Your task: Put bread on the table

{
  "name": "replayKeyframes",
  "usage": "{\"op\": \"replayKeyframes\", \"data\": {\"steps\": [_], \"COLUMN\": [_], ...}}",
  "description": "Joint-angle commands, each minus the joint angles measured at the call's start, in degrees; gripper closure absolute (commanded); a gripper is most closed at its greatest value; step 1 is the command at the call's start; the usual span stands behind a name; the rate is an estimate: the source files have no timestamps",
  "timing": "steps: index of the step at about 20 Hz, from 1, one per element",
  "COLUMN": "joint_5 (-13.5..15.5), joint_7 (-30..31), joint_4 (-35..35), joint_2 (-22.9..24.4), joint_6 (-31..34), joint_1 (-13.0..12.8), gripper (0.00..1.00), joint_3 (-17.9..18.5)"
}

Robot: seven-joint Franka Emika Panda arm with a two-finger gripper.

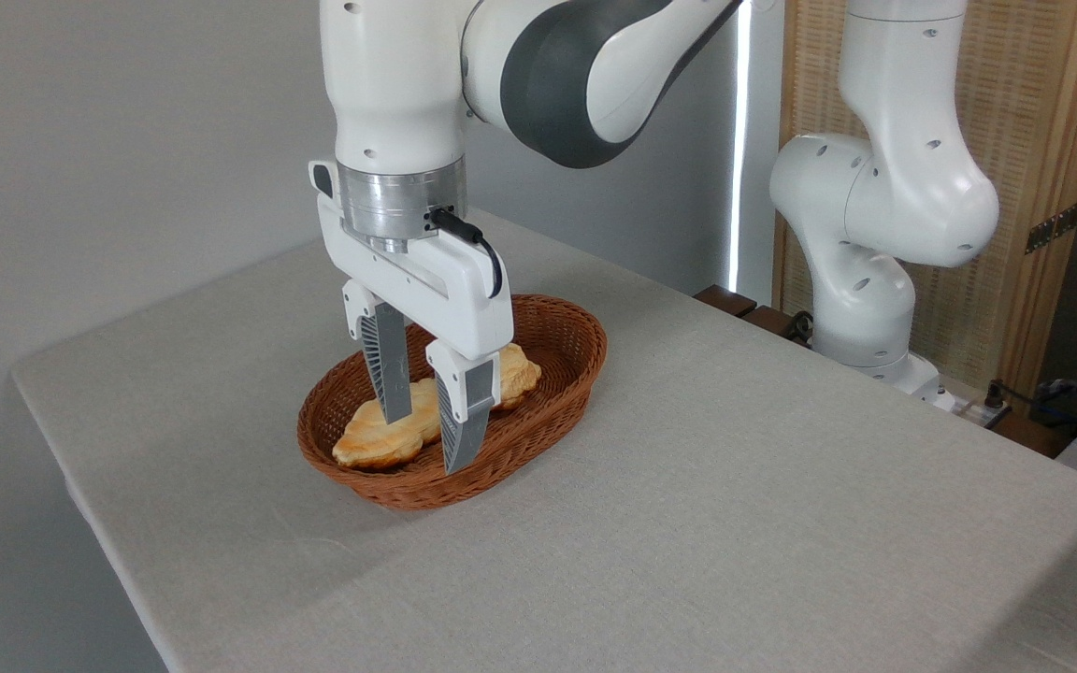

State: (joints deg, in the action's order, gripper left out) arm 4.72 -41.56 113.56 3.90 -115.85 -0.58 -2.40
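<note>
One gripper straddles the bread, its fingers apart on either side, nothing clamped. One bread lies in one wicker basket on the table. Closing off-centre could crush or tilt the pastry, or a fingertip could snag the weave and drag the basket.

The wicker basket rims the bread on every side, so the only way in is from above — and there the gripper already fills the gap, one finger on each side of the loaf. Around the basket the table lies open to the front and right. The arm's white base blocks the far right edge.
</note>
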Motion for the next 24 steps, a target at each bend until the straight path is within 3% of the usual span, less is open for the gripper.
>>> {"op": "replayKeyframes", "data": {"steps": [1,21,24], "joint_5": [-0.32,-0.41,1.69], "joint_7": [-0.45,0.34,3.4], "joint_4": [-0.27,-0.09,-0.01], "joint_2": [0.67,0.58,0.5], "joint_6": [1.5,3.61,3.44], "joint_1": [-0.39,-1.0,-2.31], "gripper": [0.0,0.0,0.0], "joint_3": [0.73,-0.06,-1.02]}}
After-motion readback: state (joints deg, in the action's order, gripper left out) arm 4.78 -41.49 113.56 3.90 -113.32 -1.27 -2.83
